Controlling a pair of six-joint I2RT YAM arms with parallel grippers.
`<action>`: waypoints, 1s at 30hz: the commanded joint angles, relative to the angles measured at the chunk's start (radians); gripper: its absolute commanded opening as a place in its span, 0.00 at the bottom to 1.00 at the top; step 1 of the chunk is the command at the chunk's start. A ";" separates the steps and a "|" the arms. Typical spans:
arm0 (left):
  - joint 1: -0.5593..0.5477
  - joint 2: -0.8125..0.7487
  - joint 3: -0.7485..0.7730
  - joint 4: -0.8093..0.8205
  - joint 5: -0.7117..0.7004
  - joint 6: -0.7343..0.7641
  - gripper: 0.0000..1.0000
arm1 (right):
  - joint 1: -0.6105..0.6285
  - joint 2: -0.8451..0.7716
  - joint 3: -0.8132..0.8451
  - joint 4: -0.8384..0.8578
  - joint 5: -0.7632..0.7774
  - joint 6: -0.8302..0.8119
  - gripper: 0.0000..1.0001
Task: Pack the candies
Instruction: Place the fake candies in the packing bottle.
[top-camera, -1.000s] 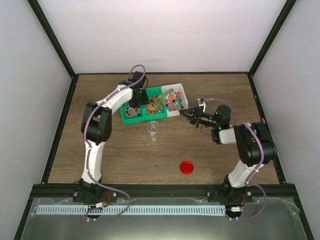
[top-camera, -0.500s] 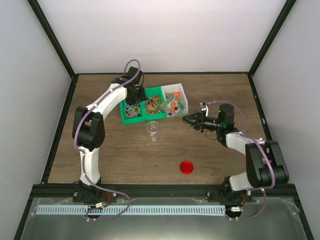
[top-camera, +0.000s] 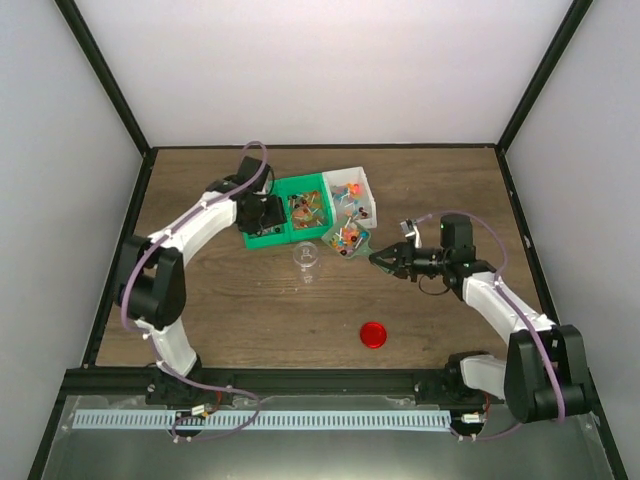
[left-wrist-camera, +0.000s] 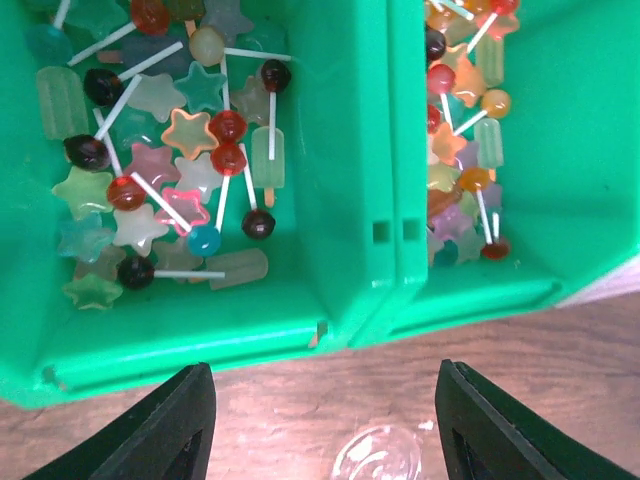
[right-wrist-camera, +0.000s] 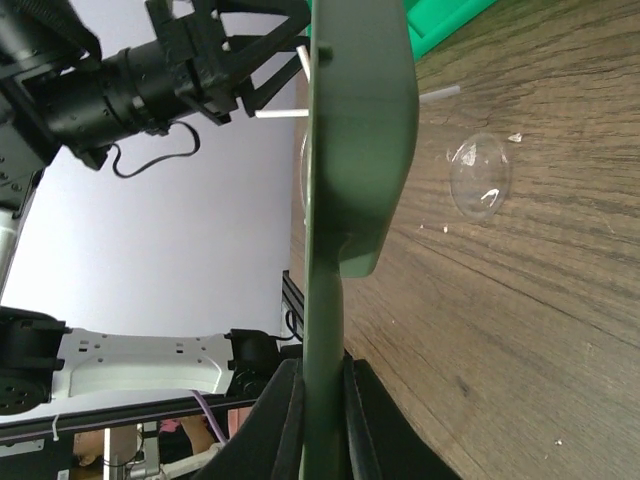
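Green dish of candies (right tool)

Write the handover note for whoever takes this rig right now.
Left tool: open, empty, over the green bin.
Right tool: shut on the dark green tray, which carries some candies, beside the white box.
More candies lie in both bin compartments and in the white box.
Clear jar: on the table near the bin, looks empty.
Red lid: off, lying apart from the jar.
Done: tray loaded.
Left: probably fill the jar, then lid it.
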 joint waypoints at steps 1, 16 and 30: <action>0.006 -0.108 -0.097 0.066 0.014 -0.007 0.61 | 0.006 -0.026 0.094 -0.188 0.007 -0.099 0.01; 0.005 -0.458 -0.653 0.549 0.206 0.171 0.89 | 0.074 -0.039 0.206 -0.342 0.088 -0.153 0.01; 0.004 -0.460 -0.755 0.602 0.217 0.114 0.88 | 0.194 -0.012 0.354 -0.499 0.258 -0.257 0.01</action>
